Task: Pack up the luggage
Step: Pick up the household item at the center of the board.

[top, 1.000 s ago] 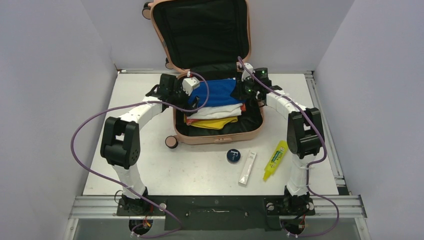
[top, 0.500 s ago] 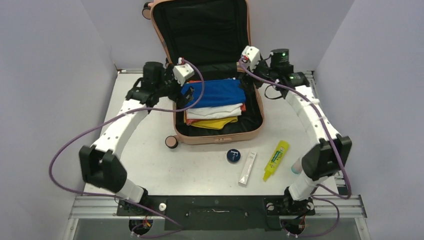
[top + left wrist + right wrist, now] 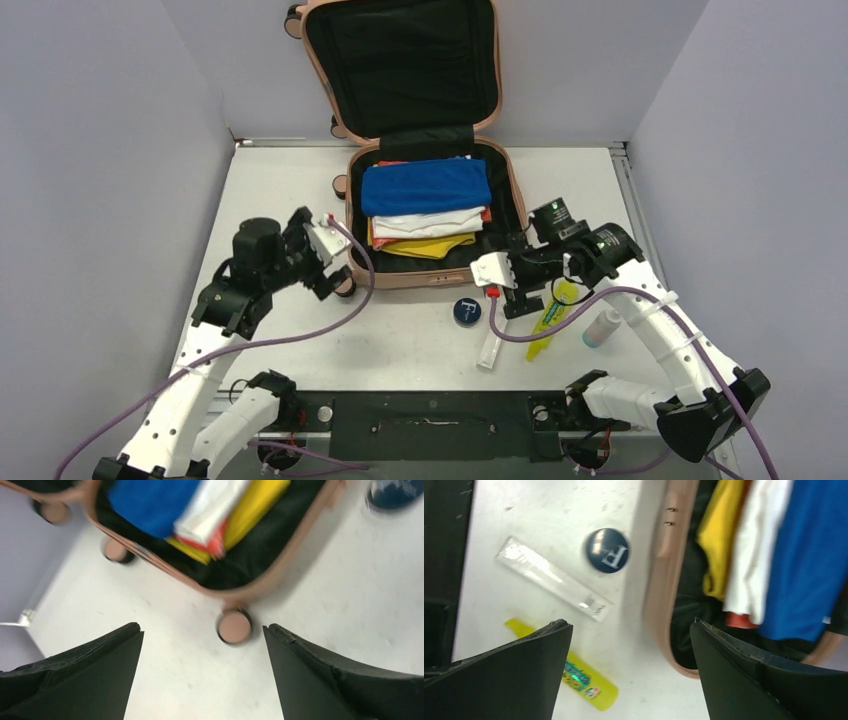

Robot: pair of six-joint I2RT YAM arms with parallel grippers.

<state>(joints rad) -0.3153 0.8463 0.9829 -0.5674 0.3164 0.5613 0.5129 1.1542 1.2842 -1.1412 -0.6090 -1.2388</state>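
On the worktop [image 3: 400, 340], luggage [image 3: 440, 278] lies open at upper centre with folded clothes [image 3: 425, 190] packed, but tube [image 3: 589, 686], packet [image 3: 494, 345], bottle [image 3: 601, 327] and tin [image 3: 467, 312] lie unpacked at lower right, left hand [image 3: 201, 630] and right hand [image 3: 630, 624] both spread apart and empty; tube partly hidden behind right hand, wrist views blurred.

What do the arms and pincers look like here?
The left arm and right arm have white link shells and black joint housings. A purple cable runs along each to a white camera block at the wrist. A green light glows on the right arm. The left pincer and right pincer each have two matte black wedge-shaped fingers.
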